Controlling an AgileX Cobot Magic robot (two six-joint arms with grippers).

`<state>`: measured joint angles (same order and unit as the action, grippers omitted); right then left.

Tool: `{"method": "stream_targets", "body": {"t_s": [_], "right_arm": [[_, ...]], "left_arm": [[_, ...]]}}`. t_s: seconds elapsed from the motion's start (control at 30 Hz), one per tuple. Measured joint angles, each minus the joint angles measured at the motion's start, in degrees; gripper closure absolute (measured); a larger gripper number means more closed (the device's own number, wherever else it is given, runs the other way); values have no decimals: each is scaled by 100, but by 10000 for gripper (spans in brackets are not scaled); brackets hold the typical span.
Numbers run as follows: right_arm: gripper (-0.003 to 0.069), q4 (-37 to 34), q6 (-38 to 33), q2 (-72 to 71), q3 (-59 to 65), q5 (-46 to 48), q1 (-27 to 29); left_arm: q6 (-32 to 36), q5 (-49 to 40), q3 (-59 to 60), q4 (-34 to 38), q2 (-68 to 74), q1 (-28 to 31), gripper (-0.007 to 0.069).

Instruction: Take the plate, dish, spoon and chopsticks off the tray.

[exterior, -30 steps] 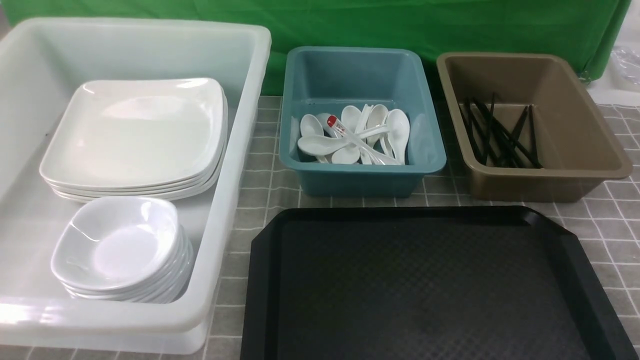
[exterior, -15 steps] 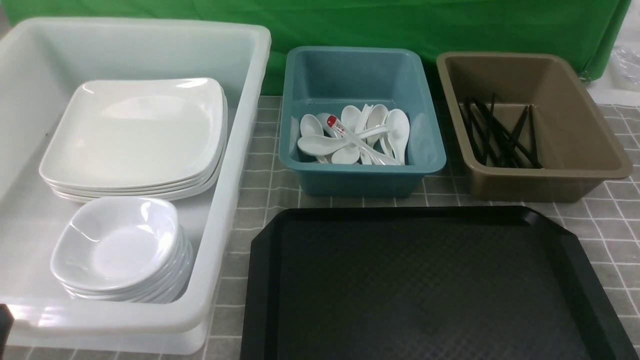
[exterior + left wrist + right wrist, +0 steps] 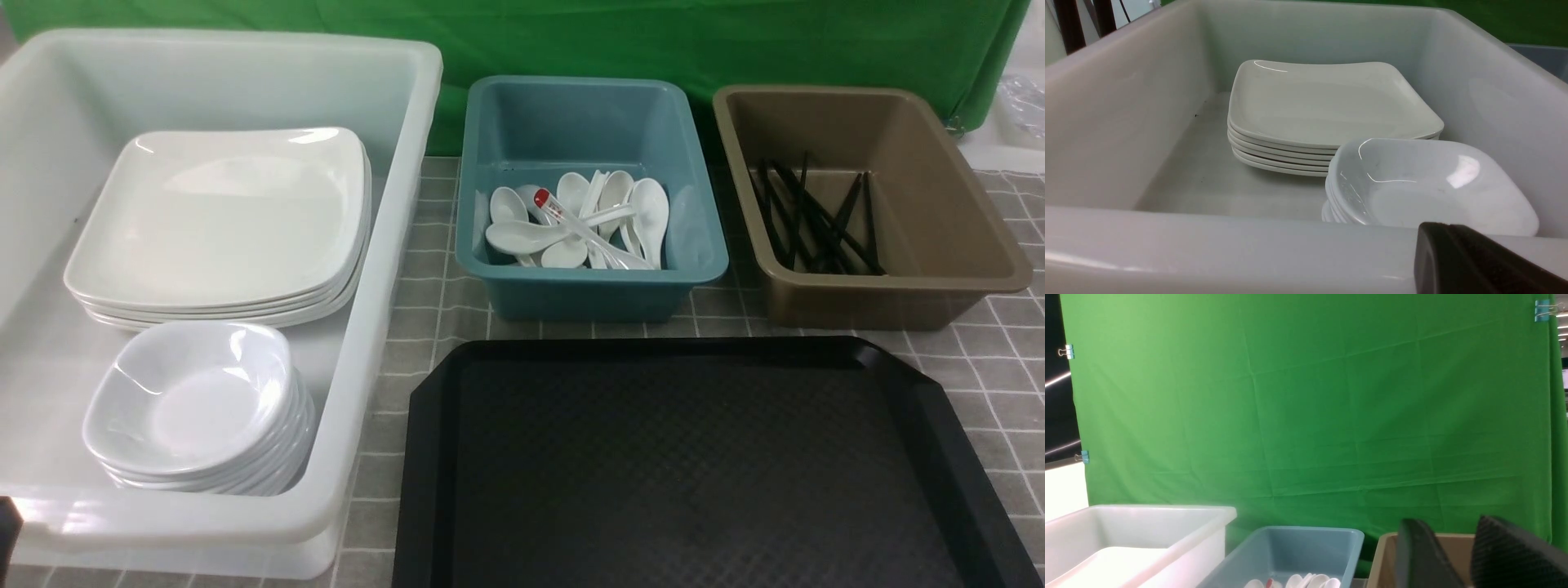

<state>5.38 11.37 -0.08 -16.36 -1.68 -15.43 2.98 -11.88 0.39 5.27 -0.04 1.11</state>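
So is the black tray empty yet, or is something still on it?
Empty, where visible. The front view shows only bare textured surface on the tray; its near edge is cut off.

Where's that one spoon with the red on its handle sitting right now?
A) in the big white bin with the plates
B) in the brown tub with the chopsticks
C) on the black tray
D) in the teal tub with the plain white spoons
D: the front view shows the red-tipped spoon lying among the white spoons inside the teal tub, while the black tray holds nothing.
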Motion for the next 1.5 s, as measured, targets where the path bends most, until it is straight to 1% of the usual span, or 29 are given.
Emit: {"method": "stream_targets", "body": {"t_s": [0.17, 0.2, 0.23, 0.3, 0.33, 0.37, 0.47, 0.63, 0.7, 0.77, 0.8, 0.83, 0.87, 0.93, 0.97, 1.03, 1.2, 1.27, 1.3, 1.33, 1.4, 1.5], "right_arm": [[422, -35, -114, 0, 94, -4, 0], [422, -173, -401, 0, 194, 0, 0], [422, -284, -527, 0, 228, 0, 0], [422, -679, -1137, 0, 341, 0, 0], [422, -757, -1233, 0, 350, 0, 0], [422, -951, -1508, 0, 401, 44, 0], [422, -1121, -1737, 0, 448, 168, 0], [422, -1161, -1949, 5, 521, 466, 74], [422, -1165, -2029, 5, 647, 603, 353], [422, -1136, -2110, 8, 859, 756, 916], [422, -1126, -2129, 8, 911, 783, 1030], [422, -1054, -2232, 10, 1166, 851, 1466], [422, -1034, -2284, 10, 1314, 862, 1672], [422, -998, -2368, 10, 1577, 976, 2051], [422, -983, -2395, 10, 1624, 1186, 2205], [422, -940, -2451, 10, 1684, 1590, 2374], [422, -915, -2402, 10, 1683, 1705, 2347], [422, -912, -2334, 10, 1683, 1711, 2184], [422, -912, -2265, 10, 1683, 1711, 2009], [422, -912, -2239, 10, 1683, 1711, 1985], [422, -912, -2046, 10, 1683, 1711, 1730], [422, -912, -1950, 10, 1683, 1711, 1628]], "left_arm": [[0, 0, 0, 0, 0, 0, 615], [0, 0, 0, 0, 0, 0, 615], [0, 0, 0, 0, 0, 0, 615], [0, 0, 0, 0, 0, 0, 615], [0, 0, 0, 0, 0, 0, 615], [0, 0, 0, 0, 0, 0, 615], [0, 0, 0, 0, 0, 0, 615], [0, -6, 0, 0, 0, 0, 615], [0, -6, 0, -7, 0, 0, 615], [0, -6, 0, -43, 0, 0, 615], [0, -6, 0, -42, 0, 0, 615], [7, -6, 0, -63, 0, 0, 615], [26, -6, 0, -70, 0, 0, 615], [85, -6, 0, -82, 0, 0, 615], [105, -6, 0, -82, 0, 0, 615], [126, -6, 0, -82, -4, 0, 615], [132, -6, 0, -165, -4, 0, 615], [132, -6, 0, -165, -4, 0, 615], [132, -6, 0, -170, -4, 0, 615], [132, -6, 0, -170, -4, 0, 615], [132, -6, 0, -170, -4, 0, 615], [132, -6, 0, -170, -4, 0, 615]]}}
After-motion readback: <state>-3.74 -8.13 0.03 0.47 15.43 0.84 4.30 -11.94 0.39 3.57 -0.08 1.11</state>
